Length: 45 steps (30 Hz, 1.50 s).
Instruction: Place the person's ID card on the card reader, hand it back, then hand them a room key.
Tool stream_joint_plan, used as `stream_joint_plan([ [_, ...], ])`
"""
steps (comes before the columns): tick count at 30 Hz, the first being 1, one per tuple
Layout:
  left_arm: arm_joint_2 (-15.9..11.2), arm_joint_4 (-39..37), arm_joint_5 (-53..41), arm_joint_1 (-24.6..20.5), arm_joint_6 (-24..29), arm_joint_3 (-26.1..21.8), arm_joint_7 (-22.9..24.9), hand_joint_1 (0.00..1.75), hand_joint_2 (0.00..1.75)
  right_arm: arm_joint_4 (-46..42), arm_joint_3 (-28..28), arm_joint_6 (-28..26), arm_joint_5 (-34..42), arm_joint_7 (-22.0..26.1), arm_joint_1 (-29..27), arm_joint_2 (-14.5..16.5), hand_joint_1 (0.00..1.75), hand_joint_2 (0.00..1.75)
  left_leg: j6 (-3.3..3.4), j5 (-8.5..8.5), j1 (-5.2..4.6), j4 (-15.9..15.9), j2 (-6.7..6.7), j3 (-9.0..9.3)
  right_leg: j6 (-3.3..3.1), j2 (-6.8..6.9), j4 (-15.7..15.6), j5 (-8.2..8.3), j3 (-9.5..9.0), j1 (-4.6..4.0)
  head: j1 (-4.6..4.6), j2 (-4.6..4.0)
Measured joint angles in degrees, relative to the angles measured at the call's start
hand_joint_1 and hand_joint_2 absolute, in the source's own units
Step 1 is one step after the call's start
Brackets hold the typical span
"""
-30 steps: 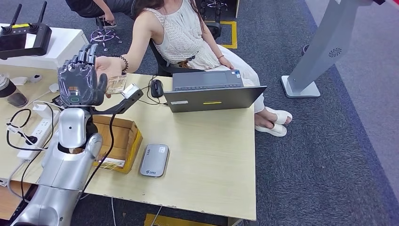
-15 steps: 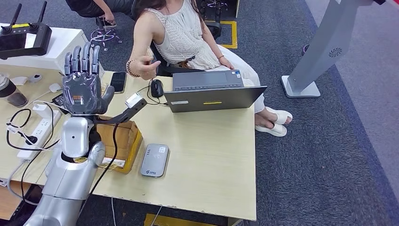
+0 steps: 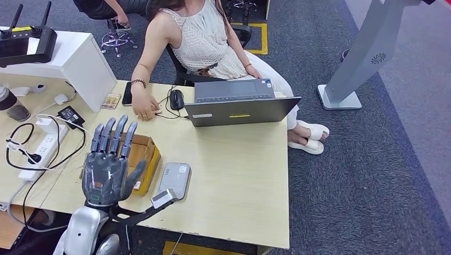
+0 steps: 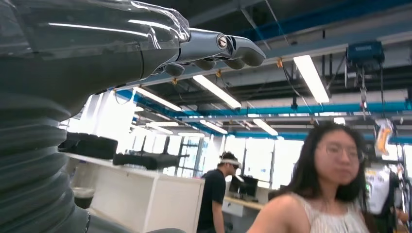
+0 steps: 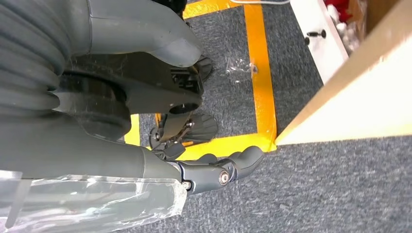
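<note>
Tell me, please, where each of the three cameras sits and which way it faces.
Head view: high on the robot, looking down on the table, the laptop and a seated person; the raised left hand shows, fingers spread.
Left wrist view: behind the left hand, facing up toward the ceiling lights and the person.
Right wrist view: behind the hanging right hand, facing the carpet and the yellow tape.
Shared: head and left wrist views both show the person and the left hand.

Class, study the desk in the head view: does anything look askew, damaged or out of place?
Mostly no. The table has chipped, worn spots along its near edge. A tangle of black cables sprawls around the power strip. The cardboard box and the card reader lie flat and intact.
</note>
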<state>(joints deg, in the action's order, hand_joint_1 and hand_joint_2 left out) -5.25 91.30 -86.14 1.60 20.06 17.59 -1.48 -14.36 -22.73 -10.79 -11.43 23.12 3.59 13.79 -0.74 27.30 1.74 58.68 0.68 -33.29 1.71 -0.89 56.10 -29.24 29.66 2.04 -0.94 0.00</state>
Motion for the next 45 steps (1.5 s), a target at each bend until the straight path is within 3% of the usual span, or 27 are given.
stream_joint_plan([
  [7,-5.6,1.5,3.6,8.8,-7.6,0.3,5.2,0.00,1.75,-0.5,-3.3,0.3,-1.5,-0.2,-0.4,0.0,0.00,1.75,-0.01,-0.01,0.02,0.0,0.00,0.01,-0.01,0.01,0.0,-0.01,0.10,-0.01,0.00,0.00],
  [14,-6.8,0.1,3.8,10.9,-10.5,0.2,11.5,0.00,1.75,-0.6,-5.1,0.4,-3.0,-0.6,-0.6,0.1,0.00,1.75,0.00,-0.01,0.00,0.0,0.02,-0.01,0.00,0.02,0.0,0.00,-0.02,0.00,0.01,0.00],
  [18,-5.1,-1.5,1.9,11.0,-10.1,-0.9,15.4,0.00,1.75,-0.8,-5.8,0.4,-3.9,-1.0,-0.7,0.2,0.00,1.75,0.00,-0.01,0.00,0.0,0.03,-0.01,0.00,0.03,0.0,0.00,-0.02,0.00,0.00,0.00],
  [24,-1.2,-2.4,2.6,11.2,-8.1,-4.5,17.5,0.00,1.75,-1.2,-7.0,0.4,-5.1,-1.2,-0.7,0.5,0.00,1.75,0.00,-0.01,0.01,0.0,0.03,0.00,-0.01,0.03,0.0,0.00,-0.02,0.00,0.00,0.00],
  [34,3.5,-6.9,2.5,11.0,-7.3,-13.8,15.2,0.00,1.75,-1.4,-7.9,1.6,-8.3,-1.2,-0.7,0.7,0.00,1.75,0.00,-0.01,0.01,0.0,0.02,0.00,0.00,0.02,0.0,0.00,-0.01,0.00,0.00,0.00],
  [45,5.9,-12.0,0.0,9.1,-7.0,-18.9,13.0,0.00,1.75,-1.4,-8.3,2.1,-10.8,-1.0,-0.7,0.7,0.00,1.75,0.00,-0.01,0.01,0.0,0.03,0.00,-0.01,0.03,0.0,0.01,-0.01,0.00,0.00,0.00],
])
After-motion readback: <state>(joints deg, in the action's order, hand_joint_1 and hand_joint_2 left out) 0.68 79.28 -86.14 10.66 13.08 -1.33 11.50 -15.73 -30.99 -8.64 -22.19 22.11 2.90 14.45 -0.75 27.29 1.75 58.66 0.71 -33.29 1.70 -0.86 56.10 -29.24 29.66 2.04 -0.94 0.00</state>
